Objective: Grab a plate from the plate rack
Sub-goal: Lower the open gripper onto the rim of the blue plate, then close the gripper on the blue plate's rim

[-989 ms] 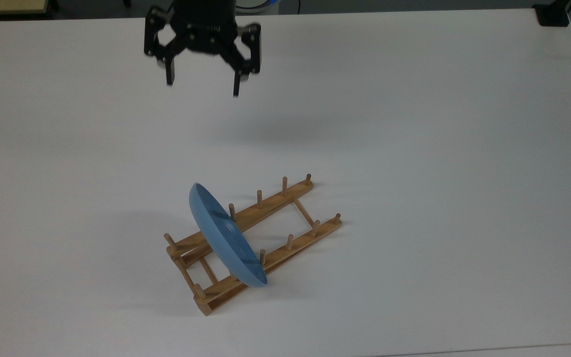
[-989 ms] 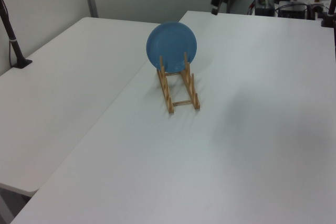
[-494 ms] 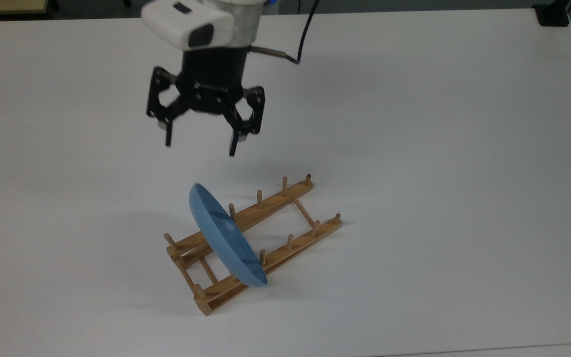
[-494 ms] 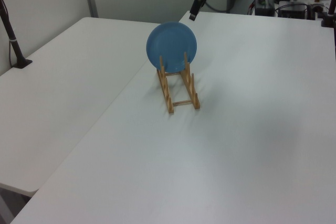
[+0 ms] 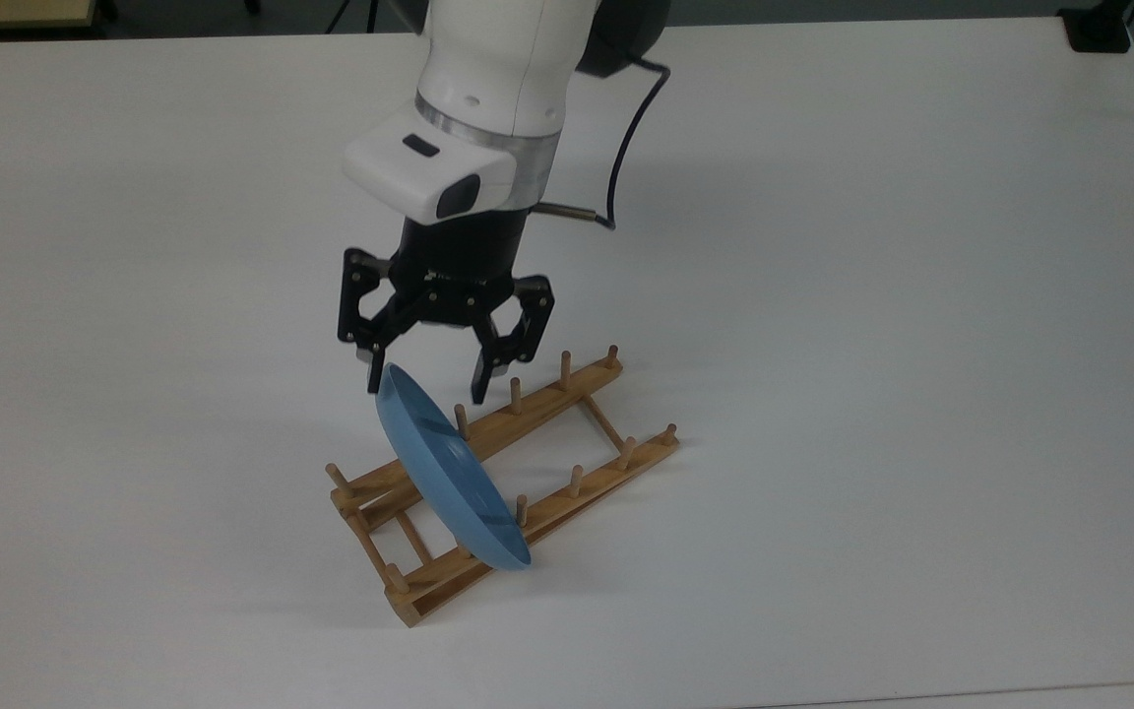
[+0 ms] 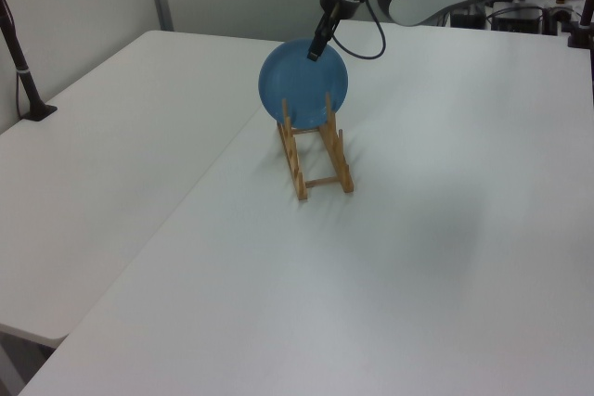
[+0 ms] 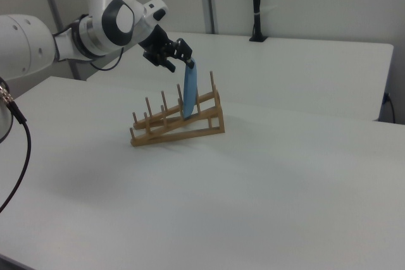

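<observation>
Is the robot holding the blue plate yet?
No, nothing is held. The gripper has its jaws open around the plate's top rim, and the plate stands in the plate rack.

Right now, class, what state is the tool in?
Tool: open, holding nothing, its fingers astride the top rim of the plate.

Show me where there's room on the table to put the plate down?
The white table is bare on the top view's right, past the plate rack, and on the top view's left too. It is crowded at the plate, where the open pincer straddles its top rim.
</observation>
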You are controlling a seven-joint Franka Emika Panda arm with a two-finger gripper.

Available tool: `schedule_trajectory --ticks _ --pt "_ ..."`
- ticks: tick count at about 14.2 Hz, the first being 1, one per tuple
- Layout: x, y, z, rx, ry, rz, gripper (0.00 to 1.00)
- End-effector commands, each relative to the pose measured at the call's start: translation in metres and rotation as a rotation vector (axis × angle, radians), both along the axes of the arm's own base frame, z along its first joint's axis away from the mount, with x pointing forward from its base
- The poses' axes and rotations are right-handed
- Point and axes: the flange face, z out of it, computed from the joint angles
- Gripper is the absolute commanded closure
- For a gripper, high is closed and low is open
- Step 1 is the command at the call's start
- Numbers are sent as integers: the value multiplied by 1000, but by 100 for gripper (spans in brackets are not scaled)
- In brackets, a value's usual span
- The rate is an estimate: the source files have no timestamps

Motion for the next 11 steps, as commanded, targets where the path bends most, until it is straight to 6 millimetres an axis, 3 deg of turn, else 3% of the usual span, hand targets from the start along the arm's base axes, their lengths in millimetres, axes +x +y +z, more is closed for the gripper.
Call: schedule_trajectory --ticks 1,8,11 --pt "5 1 11 -82 -40 25 35" --pt "5 -1 7 -176 -45 57 62" --pt "8 -1 -3 -196 -33 62 63"
